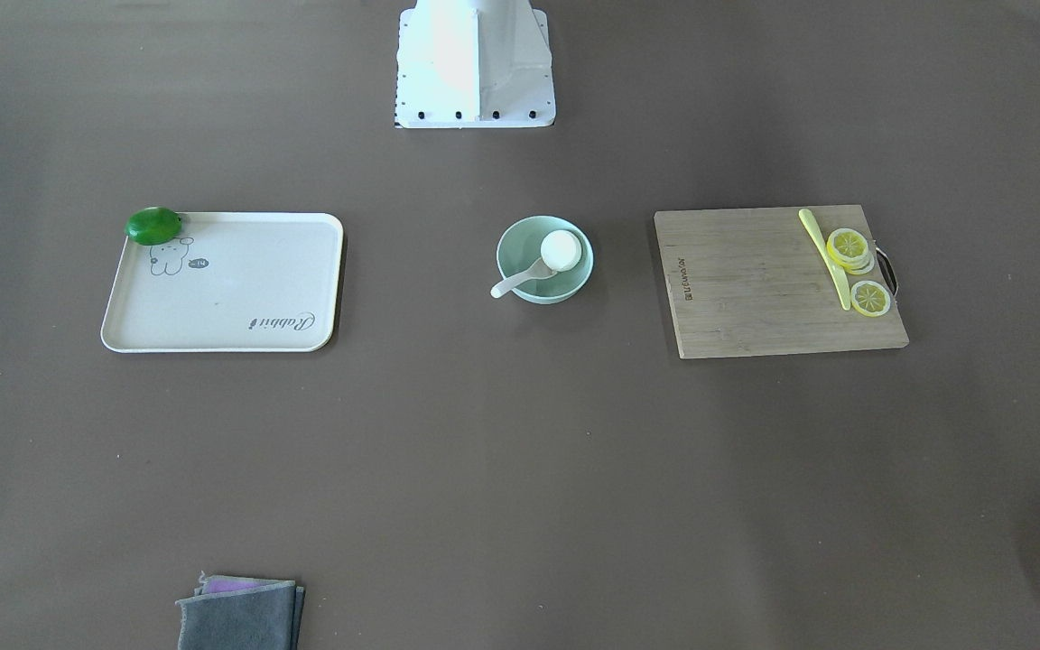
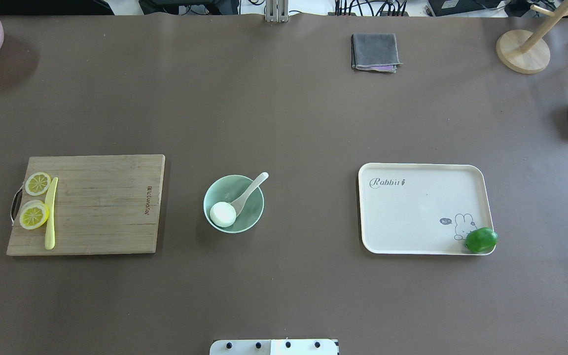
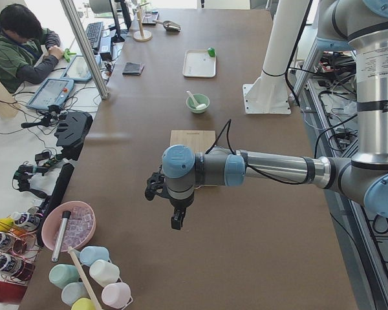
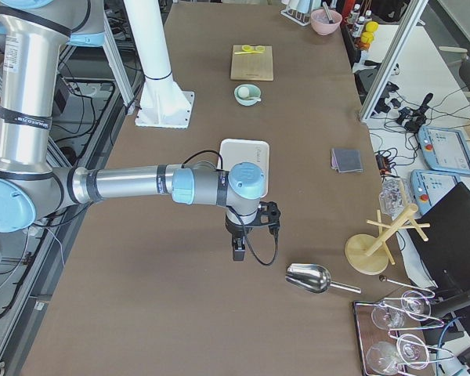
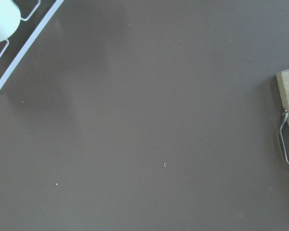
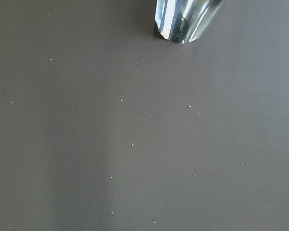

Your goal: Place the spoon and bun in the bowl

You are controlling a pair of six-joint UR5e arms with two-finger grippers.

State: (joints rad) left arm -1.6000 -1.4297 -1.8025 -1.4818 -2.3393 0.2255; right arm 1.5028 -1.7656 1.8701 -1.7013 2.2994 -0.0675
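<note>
Your brown surface carries the bowl well apart from both tools, between the left tool and the right tool. Neither is clearly nearer. The bun and the spoon lie inside it, with the handle slanting over the rim. You cannot tell either tool's opening.

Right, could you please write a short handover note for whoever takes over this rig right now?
Left gripper: hangs over bare table, far from the bowl; cannot tell if open or shut.
Right gripper: hangs over bare table near the metal scoop; cannot tell either.
Bowl: mid-table, between the cutting board and the tray.
Bun: inside the bowl.
Spoon: scoop in the bowl, handle leaning over the rim.
Done: both items are in. Left: apparently nothing.
</note>
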